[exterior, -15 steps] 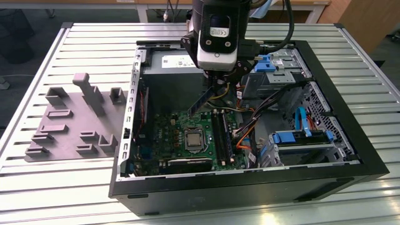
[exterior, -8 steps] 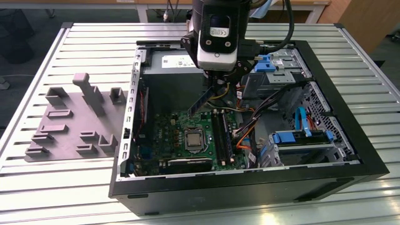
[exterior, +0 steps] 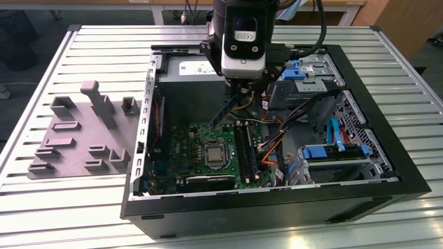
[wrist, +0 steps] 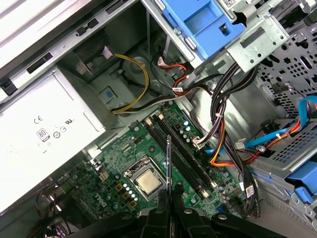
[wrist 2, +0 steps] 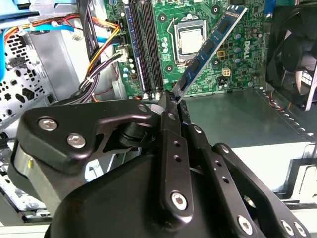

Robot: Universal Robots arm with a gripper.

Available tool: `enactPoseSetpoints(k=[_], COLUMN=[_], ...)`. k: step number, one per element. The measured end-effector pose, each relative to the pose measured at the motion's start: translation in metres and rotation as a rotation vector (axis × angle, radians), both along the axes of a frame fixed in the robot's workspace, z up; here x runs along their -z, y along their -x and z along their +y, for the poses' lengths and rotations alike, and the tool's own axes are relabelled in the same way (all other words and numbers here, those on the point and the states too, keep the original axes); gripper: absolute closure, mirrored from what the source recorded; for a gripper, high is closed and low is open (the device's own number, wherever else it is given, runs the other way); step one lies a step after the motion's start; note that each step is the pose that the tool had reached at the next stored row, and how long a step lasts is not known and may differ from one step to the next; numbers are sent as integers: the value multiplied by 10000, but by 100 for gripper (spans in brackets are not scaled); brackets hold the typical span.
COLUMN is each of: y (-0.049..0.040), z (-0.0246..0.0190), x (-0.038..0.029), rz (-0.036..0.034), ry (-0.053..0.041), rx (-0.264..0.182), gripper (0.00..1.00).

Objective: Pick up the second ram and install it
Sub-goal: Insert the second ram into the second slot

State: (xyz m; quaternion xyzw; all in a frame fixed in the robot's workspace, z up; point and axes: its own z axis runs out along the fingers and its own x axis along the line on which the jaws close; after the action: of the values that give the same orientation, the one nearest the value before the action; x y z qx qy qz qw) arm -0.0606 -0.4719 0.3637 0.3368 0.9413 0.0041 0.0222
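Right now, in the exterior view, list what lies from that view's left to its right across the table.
Grey moulded plastic holder tray → green motherboard inside the open black computer case, with the blue-green ram stick held above it by the gripper → blue plastic drive bracket.

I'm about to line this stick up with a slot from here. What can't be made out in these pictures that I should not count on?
- The gripper covers the held end of the second ram in both wrist views.
- First wrist view: the stick is edge-on, faces unseen.
- Exterior view: the arm's wrist housing hides the grip.
- How high the ram sits above the memory slots: no view settles it.
- Slot end latches: too small to judge.
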Motion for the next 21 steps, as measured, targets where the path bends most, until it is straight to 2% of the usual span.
enactPoseSetpoints(k=[12,16,21], y=[0,0,0], z=[0,0,0], x=[0,2,3], rz=[0,0,0], ry=[0,1,-1], rx=[-13,-593,-738], gripper=[86,86,86])
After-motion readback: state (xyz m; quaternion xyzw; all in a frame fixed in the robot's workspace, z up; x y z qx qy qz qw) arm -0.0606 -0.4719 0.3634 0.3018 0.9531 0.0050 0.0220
